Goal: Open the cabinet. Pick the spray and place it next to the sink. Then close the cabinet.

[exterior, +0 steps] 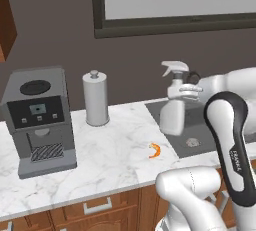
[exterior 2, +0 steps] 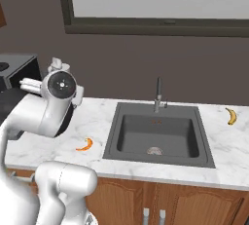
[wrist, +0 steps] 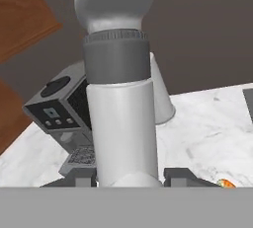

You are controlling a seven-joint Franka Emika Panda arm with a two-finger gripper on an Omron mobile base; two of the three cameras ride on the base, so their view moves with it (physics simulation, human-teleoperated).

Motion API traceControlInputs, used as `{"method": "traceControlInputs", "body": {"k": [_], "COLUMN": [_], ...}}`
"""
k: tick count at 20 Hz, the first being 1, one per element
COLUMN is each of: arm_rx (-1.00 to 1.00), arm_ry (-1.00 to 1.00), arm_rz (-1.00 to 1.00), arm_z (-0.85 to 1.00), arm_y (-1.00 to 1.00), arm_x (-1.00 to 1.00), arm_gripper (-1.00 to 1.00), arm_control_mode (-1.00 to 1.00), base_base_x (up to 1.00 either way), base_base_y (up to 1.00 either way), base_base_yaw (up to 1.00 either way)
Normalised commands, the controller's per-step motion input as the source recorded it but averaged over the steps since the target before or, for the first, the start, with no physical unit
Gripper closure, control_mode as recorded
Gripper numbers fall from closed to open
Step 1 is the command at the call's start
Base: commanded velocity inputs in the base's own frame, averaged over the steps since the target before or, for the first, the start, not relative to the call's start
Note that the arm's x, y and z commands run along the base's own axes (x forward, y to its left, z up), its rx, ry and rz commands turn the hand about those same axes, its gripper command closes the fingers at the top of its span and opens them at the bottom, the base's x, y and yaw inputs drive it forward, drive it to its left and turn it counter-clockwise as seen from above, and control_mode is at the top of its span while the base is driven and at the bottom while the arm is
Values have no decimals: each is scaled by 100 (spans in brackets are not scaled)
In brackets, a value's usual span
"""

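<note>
The spray (exterior: 174, 102), a pale translucent bottle with a white trigger nozzle, stands upright between the fingers of my gripper (exterior: 188, 89), which is shut on its neck from the right. Its base is in the air, left of the dark grey sink (exterior: 200, 147). In the hand view the spray (wrist: 118, 98) rises between the two fingertips (wrist: 179, 174). From the right base view the nozzle of the spray (exterior 2: 58, 65) peeks over my wrist, left of the sink (exterior 2: 141, 131). A brown edge of the cabinet (exterior: 5, 30) shows at the upper left.
A boxy grey coffee machine (exterior: 40, 120) and a paper towel roll (exterior: 95, 97) stand on the marble counter to the left. A small orange item (exterior: 155, 150) lies beside the sink. A faucet (exterior 2: 158, 95) rises behind the basin, a banana (exterior 2: 232, 116) lies to its right.
</note>
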Motion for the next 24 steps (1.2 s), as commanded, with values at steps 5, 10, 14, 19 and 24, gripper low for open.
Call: {"method": "traceControlInputs", "body": {"k": [5,10,14,19,24], "arm_rx": [-3,-4,0,0,0], "arm_ry": [-4,-33,-27,-6,0], "arm_rz": [10,11,6,2,8], "arm_z": [-13,-16,-17,-12,-16], "arm_y": [-11,-6,-7,-6,-7], "arm_x": [32,13,21,36,30], "arm_gripper": [100,100,100,100,100], "arm_control_mode": [-100,-100,-100,-100,-100], "base_base_x": [0,0,0,0,0], "base_base_y": [0,0,0,0,0], "base_base_yaw": [0,0,0,0,0]}}
